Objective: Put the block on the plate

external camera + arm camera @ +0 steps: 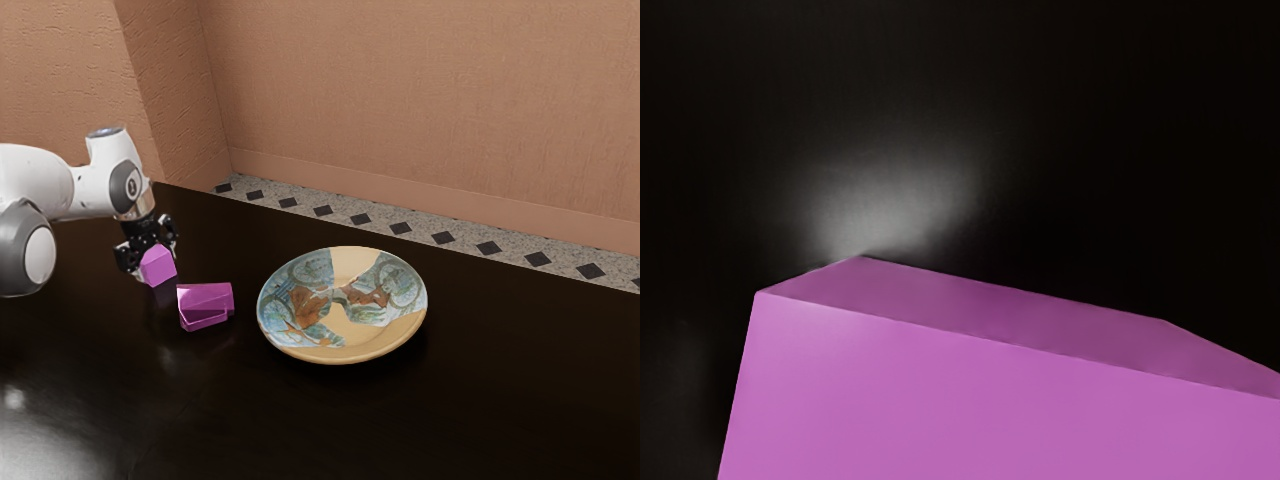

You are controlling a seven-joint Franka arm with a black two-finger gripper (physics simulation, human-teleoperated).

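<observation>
The gripper [152,262] is clamped on the pink block [158,266], which tilts above the table, well apart from the plate [345,345]. I'd judge the grasp done and the carry in hand: next it wants lifting over the purple piece [205,306], then lowering inside the rim. That tilt might make it settle on an edge. The table [480,410] is black and glossy; beyond lie a speckled floor [420,230] with dark diamonds and a salmon wall [430,110].

pink block [1000,390] over dark tabletop [1120,180]
</observation>
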